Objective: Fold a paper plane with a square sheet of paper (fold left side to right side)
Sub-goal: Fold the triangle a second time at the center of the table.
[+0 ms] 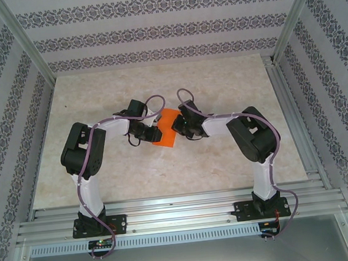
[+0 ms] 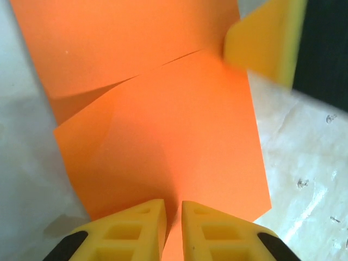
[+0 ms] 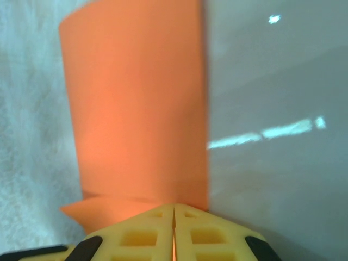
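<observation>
We see the counter (image 1: 104, 174) with the square sheet of paper (image 1: 165, 132) at about its middle, well apart from all four edges. The left arm (image 1: 87, 152) and right arm (image 1: 255, 136) reach in from the near edge and meet over the sheet, one on each side.

In the left wrist view the sheet (image 2: 185, 141) shows overlapping layers, with a slanting edge running across it. We judge that the fold is under way and not yet creased flat. Whether the sheet rests on the counter or is held a little above it, we cannot tell.

The left hand (image 1: 151, 132) is nearly closed. Its two yellow fingers (image 2: 142, 231) stand with only a slim gap, and the paper's near edge runs into that gap, so we take it to be pinching the sheet. The right hand (image 1: 178, 125) is closed. Its fingers (image 3: 142, 235) meet with a thin orange line between them, so it too grips the paper (image 3: 136, 109) at an edge.

We think the next move calls for carrying the left side across to the right. The edges must stay matched while one hand holds the sheet steady, and then the crease is pressed down. A slip in either pinch would skew the fold.
</observation>
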`<control>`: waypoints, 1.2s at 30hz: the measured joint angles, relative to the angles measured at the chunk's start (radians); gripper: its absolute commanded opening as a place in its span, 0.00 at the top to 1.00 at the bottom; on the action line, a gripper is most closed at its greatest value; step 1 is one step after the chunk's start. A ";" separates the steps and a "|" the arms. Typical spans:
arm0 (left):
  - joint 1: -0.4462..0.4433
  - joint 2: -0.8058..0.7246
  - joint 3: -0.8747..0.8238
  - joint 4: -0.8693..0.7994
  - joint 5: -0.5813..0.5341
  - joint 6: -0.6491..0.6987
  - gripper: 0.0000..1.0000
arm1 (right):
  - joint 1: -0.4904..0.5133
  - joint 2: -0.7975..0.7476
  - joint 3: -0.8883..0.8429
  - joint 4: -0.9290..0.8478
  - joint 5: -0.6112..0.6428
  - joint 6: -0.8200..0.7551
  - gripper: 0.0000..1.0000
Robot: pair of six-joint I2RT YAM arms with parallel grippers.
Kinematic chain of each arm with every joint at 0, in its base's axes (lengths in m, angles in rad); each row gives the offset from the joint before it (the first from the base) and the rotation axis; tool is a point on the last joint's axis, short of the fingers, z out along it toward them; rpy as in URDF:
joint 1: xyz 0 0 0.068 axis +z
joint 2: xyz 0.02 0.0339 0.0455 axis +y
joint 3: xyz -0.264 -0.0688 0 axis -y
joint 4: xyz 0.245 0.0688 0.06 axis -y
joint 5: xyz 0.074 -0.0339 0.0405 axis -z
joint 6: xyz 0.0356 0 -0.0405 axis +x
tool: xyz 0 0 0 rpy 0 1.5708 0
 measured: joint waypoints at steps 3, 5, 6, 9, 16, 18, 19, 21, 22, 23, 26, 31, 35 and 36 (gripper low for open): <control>0.000 0.000 0.000 0.000 0.000 0.000 0.82 | -0.034 -0.015 0.002 -0.037 0.012 -0.039 0.91; 0.000 0.000 0.000 0.000 0.000 0.000 0.82 | -0.040 -0.026 0.006 -0.057 0.014 -0.055 0.91; 0.000 0.000 0.000 0.000 0.000 0.000 0.82 | -0.033 -0.034 0.009 -0.065 0.014 -0.060 0.91; 0.000 0.000 0.000 0.000 0.000 0.000 0.82 | 0.008 -0.053 0.017 -0.063 0.010 -0.057 0.91; -0.001 0.000 0.000 0.000 0.000 0.000 0.82 | 0.093 -0.002 0.088 -0.014 -0.024 -0.007 0.91; -0.001 0.000 0.000 0.000 0.000 0.000 0.82 | 0.096 0.024 0.104 -0.005 -0.026 0.000 0.91; -0.001 0.000 0.000 0.000 0.000 0.000 0.82 | 0.096 0.035 0.106 -0.005 -0.026 0.004 0.91; -0.001 0.000 0.000 0.000 0.000 0.000 0.82 | 0.095 0.054 0.106 -0.013 -0.023 0.008 0.92; -0.001 0.000 0.000 0.000 0.000 0.000 0.81 | 0.094 0.062 0.104 -0.018 -0.020 0.011 0.92; -0.001 0.000 0.000 0.000 0.000 0.000 0.81 | 0.093 0.066 0.101 -0.022 -0.018 0.012 0.92; -0.001 0.000 0.000 0.000 0.003 0.000 0.80 | 0.089 0.068 0.094 -0.020 -0.016 0.015 0.92; -0.001 -0.007 -0.007 0.002 0.000 0.000 0.79 | 0.089 0.066 0.078 0.002 -0.012 0.014 0.92; -0.001 -0.026 -0.031 0.008 -0.012 0.000 0.79 | 0.089 0.063 0.066 0.021 -0.012 0.013 0.92; -0.001 -0.031 -0.037 0.009 -0.017 0.000 0.79 | 0.089 0.063 0.066 0.022 -0.012 0.012 0.92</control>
